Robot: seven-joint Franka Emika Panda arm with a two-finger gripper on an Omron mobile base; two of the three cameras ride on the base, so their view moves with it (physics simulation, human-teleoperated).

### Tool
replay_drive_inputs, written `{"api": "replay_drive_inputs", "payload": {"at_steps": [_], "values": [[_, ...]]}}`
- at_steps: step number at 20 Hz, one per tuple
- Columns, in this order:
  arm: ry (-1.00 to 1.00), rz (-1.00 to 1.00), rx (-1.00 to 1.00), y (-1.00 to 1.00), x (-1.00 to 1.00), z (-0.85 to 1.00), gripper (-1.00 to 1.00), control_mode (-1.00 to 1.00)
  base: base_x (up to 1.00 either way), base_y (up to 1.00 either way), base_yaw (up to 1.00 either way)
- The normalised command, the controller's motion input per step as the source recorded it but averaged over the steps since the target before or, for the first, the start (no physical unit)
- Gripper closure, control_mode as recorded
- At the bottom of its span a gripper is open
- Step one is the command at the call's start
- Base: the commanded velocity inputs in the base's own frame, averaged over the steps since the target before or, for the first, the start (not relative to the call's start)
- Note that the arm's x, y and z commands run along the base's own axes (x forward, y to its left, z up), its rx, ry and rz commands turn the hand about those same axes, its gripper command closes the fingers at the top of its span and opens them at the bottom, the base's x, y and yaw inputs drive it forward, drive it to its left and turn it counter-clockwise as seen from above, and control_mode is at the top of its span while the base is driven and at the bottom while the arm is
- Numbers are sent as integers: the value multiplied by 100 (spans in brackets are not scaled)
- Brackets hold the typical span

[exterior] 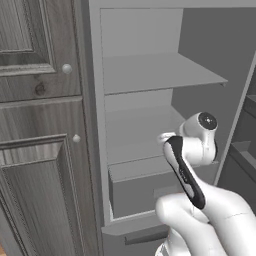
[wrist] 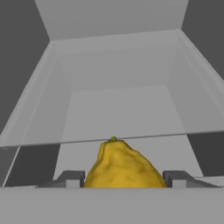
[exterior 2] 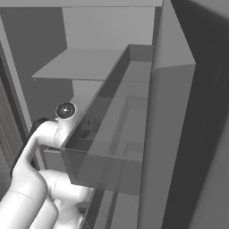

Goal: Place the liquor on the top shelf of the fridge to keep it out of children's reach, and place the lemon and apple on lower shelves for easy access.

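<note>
Your arm [exterior: 200, 165] reaches into the open fridge [exterior: 95, 125], its white wrist below the top shelf [exterior: 160, 72] and level with the lower shelves [exterior: 140, 137]. From the left base camera you see the forearm rising from the lower right and the wrist turned inward toward the grey drawer box [exterior: 145, 187] at the fridge's foot. To the left of the fridge stand wood-grain cupboards [exterior: 35, 125] with small round knobs.

From the right base camera, you look past the fridge's door bin [exterior 2: 116, 152], which crosses in front of the arm; the top shelf juts out above and behind it, and the wrist sits just left of the bin's near corner.

In the hand view, the lemon [wrist: 124, 166] sits squarely in your gripper [wrist: 124, 178], its yellow-orange body filling the gap between the two dark fingertips [wrist: 72, 178]. The jaws stand about half open, and each tip lies right against a flank of the fruit, so you have hold of it. Beyond the lemon a grey shelf edge crosses the view, with the fridge's pale back wall and side walls behind it. The lemon hangs in front of that edge, touching no shelf that you can see.
</note>
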Motion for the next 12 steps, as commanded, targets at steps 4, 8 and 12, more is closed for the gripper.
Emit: {"api": "replay_drive_inputs", "payload": {"at_steps": [4, 8, 12], "values": [[0, 0, 0, 0, 34, -19, 100, -100, 0, 0, 0], [0, 0, 0, 0, 33, -22, 100, -100, 0, 0, 0], [0, 0, 0, 0, 34, -26, 100, -100, 0, 0, 0]]}}
